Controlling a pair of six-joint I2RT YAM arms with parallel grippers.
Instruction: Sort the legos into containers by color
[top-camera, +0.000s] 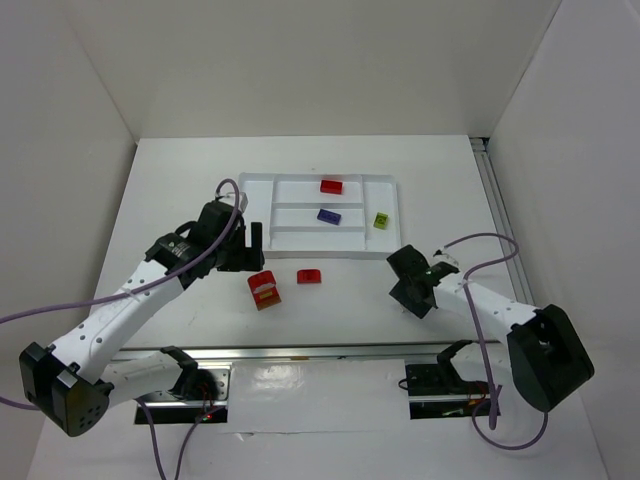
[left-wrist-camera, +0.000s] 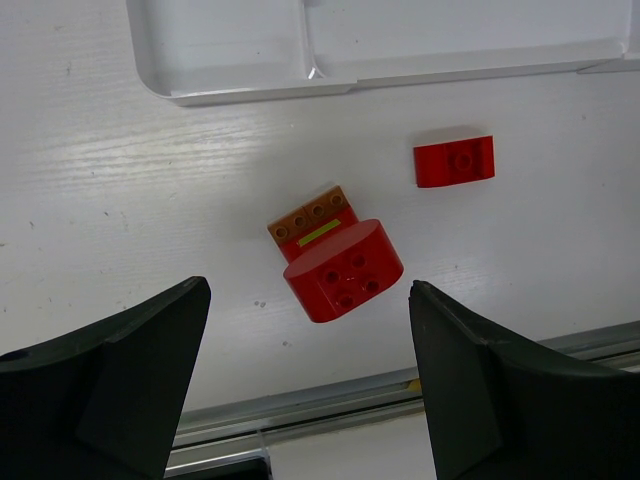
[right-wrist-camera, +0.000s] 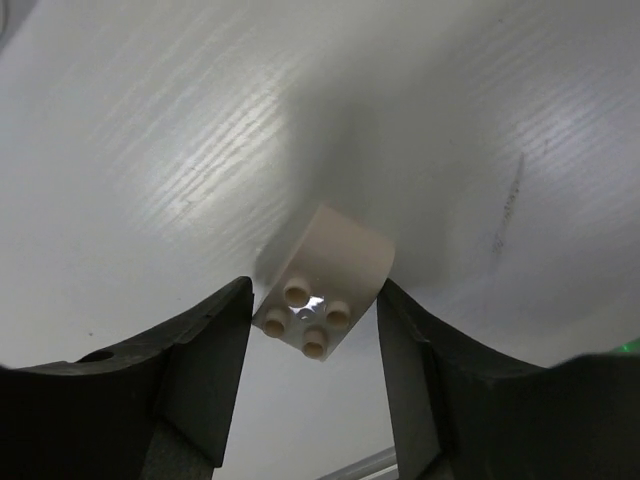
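The white tray (top-camera: 256, 215) holds a red lego (top-camera: 331, 186) in its far slot, a blue lego (top-camera: 329, 215) in the middle slot and a lime green lego (top-camera: 381, 219) in the right end section. On the table in front lie a rounded red lego (left-wrist-camera: 343, 270) stacked against an orange-brown lego (left-wrist-camera: 310, 215), and a small red lego (left-wrist-camera: 454, 161). My left gripper (left-wrist-camera: 307, 292) is open and empty, hovering high above them. My right gripper (right-wrist-camera: 315, 300) is low at the table, its fingers touching both sides of the cream-white lego (right-wrist-camera: 335, 260).
A metal rail (top-camera: 320, 350) runs along the near table edge by the arm bases. White walls enclose the table at the back and sides. The tray's near left corner (left-wrist-camera: 230, 85) lies just beyond the loose legos.
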